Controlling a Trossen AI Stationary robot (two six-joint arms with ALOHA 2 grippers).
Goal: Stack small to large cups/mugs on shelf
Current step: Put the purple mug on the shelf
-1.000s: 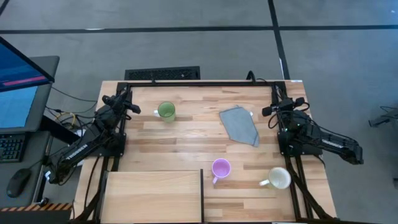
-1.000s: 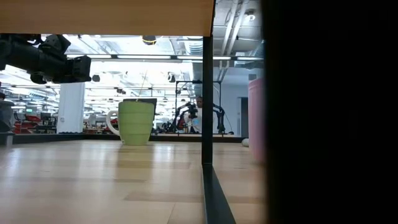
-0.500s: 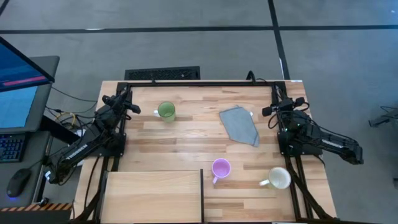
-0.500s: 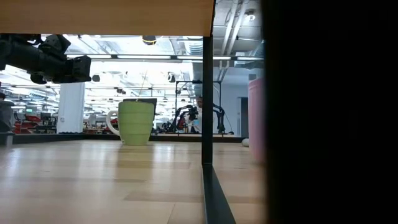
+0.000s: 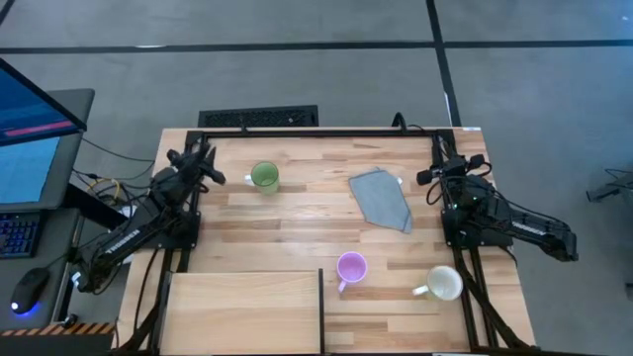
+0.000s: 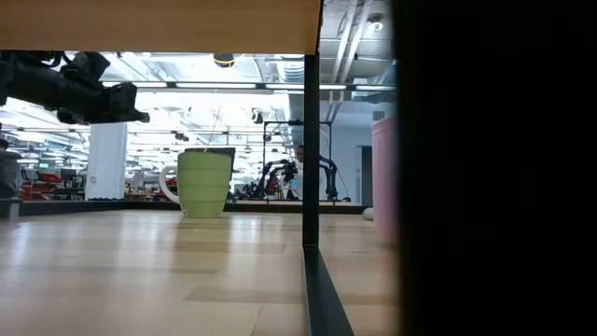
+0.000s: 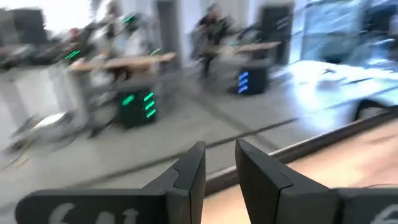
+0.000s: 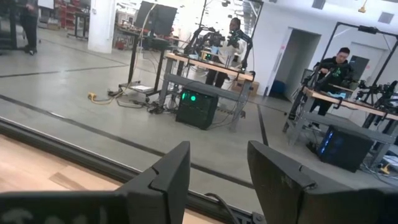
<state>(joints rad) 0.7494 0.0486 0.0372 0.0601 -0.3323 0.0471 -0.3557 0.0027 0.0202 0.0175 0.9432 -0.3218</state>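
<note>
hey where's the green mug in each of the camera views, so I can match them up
High view: the green mug stands on the table's far left part, just right of the left gripper.
Low view: the green mug stands upright left of centre, handle to the picture's left.
Left wrist view: not in it.
Right wrist view: not in it.
Shared landmark: the left gripper, above and left of the mug in the low view.

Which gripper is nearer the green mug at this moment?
The left. The left gripper sits just beside the green mug, near the table's far left edge. The right gripper is across the table, beyond the grey cloth.
</note>
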